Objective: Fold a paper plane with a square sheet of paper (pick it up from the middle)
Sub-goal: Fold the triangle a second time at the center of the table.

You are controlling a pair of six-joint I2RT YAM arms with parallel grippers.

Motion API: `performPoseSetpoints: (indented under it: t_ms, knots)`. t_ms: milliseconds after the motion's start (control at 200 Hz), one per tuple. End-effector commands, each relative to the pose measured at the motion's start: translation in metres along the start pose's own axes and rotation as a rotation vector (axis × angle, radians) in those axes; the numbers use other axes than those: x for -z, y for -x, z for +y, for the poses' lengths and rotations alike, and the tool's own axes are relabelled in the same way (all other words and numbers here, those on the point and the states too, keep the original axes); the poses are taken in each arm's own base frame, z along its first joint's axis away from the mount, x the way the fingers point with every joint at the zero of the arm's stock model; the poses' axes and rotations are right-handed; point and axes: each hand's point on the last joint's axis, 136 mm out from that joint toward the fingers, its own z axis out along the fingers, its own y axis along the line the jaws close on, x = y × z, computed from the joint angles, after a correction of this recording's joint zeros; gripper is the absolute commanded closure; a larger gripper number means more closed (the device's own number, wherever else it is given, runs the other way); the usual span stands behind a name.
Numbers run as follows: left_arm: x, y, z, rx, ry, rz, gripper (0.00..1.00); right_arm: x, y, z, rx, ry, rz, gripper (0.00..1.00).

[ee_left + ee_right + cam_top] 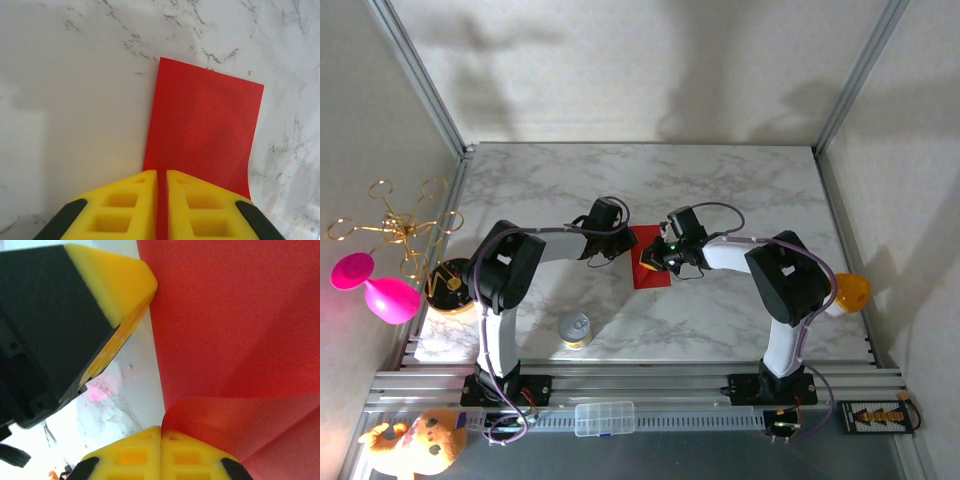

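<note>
Evidently floppy, the square sheet of paper (205, 125) suited edge holds: the right gripper (161, 429) pinched its curled edge, the left gripper (161, 172) stood nearly closed at another.

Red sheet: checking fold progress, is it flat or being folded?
Partly folded: the right gripper pinches one edge of the red sheet, curling it over the flat rest.

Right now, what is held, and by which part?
The right gripper pinches the red paper sheet by a raised curl at its edge. The left gripper sits nearly closed at another edge; grip unclear.
</note>
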Motion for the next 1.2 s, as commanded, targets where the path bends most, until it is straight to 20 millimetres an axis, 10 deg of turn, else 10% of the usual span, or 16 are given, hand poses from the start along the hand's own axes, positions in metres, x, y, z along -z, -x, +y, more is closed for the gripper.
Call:
performPoseSetpoints:
  t_ms: [0,1192]
  knots:
    - [-0.008,-0.018,0.035,0.032,0.099,0.054,0.86,-0.006,0.007,0.002,-0.009,-0.013,-0.032,1.0]
    - [-0.012,-0.026,0.043,0.042,0.113,0.074,0.86,-0.019,0.008,-0.009,-0.045,-0.049,-0.053,1.0]
